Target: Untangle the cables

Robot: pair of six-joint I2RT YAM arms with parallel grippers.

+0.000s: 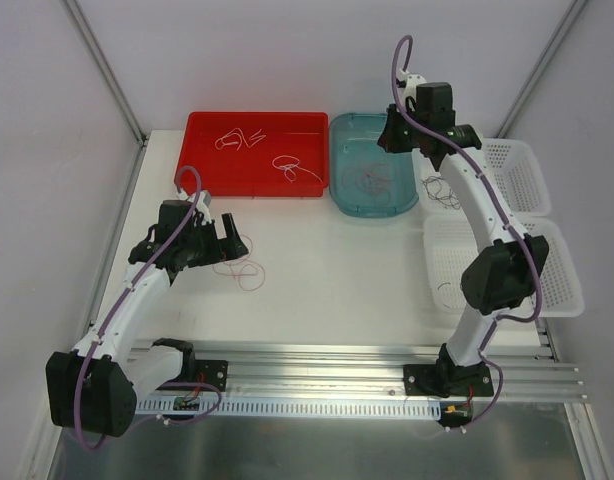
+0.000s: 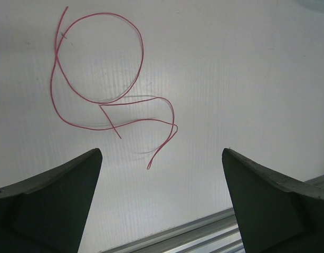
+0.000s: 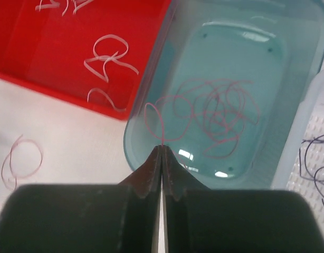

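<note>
A tangle of dark red cables [image 1: 372, 180] lies in the teal bin [image 1: 333, 170], which also shows in the right wrist view [image 3: 138, 110]. My right gripper [image 1: 389, 142] hangs over the bin, shut [image 3: 162, 147] on one dark red strand that runs up from the tangle [image 3: 220, 113]. A single dark red cable [image 1: 249, 272] lies looped on the white table. My left gripper [image 1: 232, 238] is open and empty just left of it. In the left wrist view its fingers [image 2: 160, 156] stand wide apart, with the cable [image 2: 142, 50] on the table beyond them.
A red tray [image 1: 202, 180] at the back holds white cables [image 1: 292, 168], also seen in the right wrist view [image 3: 106, 55]. Two white baskets [image 1: 527, 175] stand at the right, with black strands [image 1: 442, 190] in the upper one. An aluminium rail [image 1: 337, 360] runs along the near edge.
</note>
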